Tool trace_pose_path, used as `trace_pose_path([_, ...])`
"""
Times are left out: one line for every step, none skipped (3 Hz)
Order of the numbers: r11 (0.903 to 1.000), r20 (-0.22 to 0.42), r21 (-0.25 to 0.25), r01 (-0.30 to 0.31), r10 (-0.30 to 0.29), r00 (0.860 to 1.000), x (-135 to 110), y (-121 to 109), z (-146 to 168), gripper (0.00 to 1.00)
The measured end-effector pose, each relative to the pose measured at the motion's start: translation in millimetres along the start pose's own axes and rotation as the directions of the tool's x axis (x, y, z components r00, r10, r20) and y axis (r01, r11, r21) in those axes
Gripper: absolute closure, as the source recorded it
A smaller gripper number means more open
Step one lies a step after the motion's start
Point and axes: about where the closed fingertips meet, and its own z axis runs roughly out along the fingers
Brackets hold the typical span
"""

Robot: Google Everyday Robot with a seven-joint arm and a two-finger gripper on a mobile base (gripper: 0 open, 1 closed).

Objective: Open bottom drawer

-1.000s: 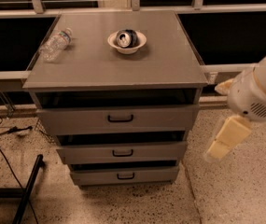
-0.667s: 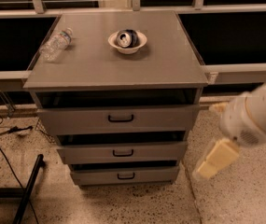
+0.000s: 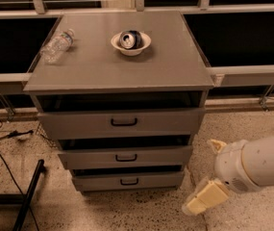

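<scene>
Bottom drawer (image 3: pixel 151 180): shallowest grey front, small black handle (image 3: pixel 129 181). Gripper (image 3: pixel 202 176), fingers spread and empty, low at its right, apart. Above: bottle (image 3: pixel 56 45), bowl (image 3: pixel 130 43).

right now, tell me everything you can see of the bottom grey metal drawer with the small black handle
The bottom grey metal drawer is the lowest and shallowest of three fronts, plain, with a small black loop handle at its centre. A dark gap shows above it. It sits level, just above the speckled floor. Nothing touches it: the cream gripper hangs to its lower right, apart.
</scene>
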Motion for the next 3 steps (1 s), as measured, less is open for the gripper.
trace_pose_path([1.0, 0.0, 0.006, 0.007, -0.007, 1.0, -3.3, -3.2, -2.1, 0.0])
trace_pose_path([1.0, -0.011, -0.002, 0.0, 0.0, 1.0, 5.1, -4.2, 11.8, 0.0])
trace_pose_path([1.0, -0.01, 0.0, -0.007, 0.007, 1.0, 23.1, -8.8, 36.2, 0.0])
